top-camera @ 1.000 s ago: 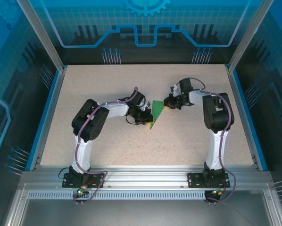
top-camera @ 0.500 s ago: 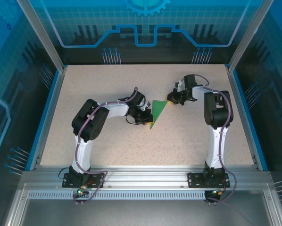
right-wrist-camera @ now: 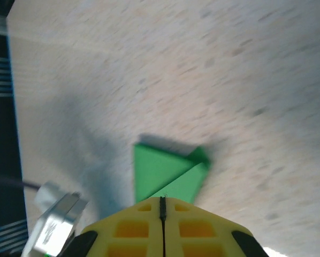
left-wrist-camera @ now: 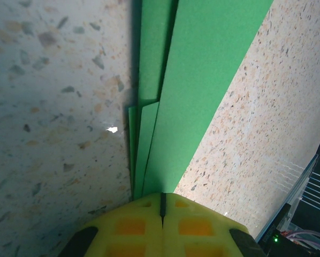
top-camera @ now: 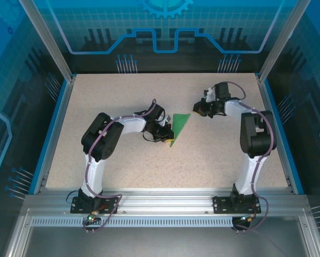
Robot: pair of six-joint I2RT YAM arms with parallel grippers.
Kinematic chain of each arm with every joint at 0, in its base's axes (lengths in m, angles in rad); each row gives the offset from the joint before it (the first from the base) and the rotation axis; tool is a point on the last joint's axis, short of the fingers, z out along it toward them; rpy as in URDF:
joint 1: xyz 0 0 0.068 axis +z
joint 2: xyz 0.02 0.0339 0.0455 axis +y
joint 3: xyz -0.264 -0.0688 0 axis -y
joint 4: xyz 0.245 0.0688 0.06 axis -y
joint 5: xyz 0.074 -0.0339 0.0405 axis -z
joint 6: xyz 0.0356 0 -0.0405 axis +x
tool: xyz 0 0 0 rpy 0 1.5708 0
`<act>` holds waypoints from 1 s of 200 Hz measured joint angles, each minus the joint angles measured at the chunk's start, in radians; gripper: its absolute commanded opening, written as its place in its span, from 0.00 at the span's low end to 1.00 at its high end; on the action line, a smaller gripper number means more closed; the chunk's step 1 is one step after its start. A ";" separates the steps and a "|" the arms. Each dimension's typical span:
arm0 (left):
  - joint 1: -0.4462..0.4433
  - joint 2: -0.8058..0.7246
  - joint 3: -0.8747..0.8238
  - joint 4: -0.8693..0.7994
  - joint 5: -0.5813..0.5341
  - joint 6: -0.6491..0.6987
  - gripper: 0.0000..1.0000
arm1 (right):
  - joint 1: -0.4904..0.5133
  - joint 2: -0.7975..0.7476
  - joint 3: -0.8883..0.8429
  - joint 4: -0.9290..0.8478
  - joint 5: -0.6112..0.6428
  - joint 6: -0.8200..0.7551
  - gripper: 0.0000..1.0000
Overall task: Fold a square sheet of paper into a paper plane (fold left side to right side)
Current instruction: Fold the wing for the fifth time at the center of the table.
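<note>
the narrow, pointed dart of bright green folded paper (top-camera: 177,125) lies flat in the middle of the speckled beige surface (top-camera: 149,171). the left tool (top-camera: 165,139) is closed, its yellow tips on the dart's narrow near end. the right tool (top-camera: 198,109), closed and empty, hovers just beside the wide far corner.

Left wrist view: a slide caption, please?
Shut yellow left gripper at the narrow end of a folded bright green paper plane.

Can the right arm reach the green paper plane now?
Probably yes: the right gripper sits off the wide far end of the paper plane, with nothing between; the left gripper is at its narrow tip, out of the way.
</note>
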 measured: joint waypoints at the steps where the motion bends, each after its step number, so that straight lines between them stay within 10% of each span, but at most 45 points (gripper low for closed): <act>1: 0.000 0.000 0.000 0.000 0.000 0.000 0.00 | 0.005 -0.004 -0.004 0.003 -0.002 0.002 0.07; 63: 0.000 0.000 0.000 0.000 0.000 0.000 0.00 | 0.173 0.060 -0.050 0.053 -0.030 0.055 0.07; 200: -0.004 -0.123 -0.002 -0.037 0.025 -0.004 0.13 | 0.185 0.126 -0.034 -0.006 -0.006 0.062 0.05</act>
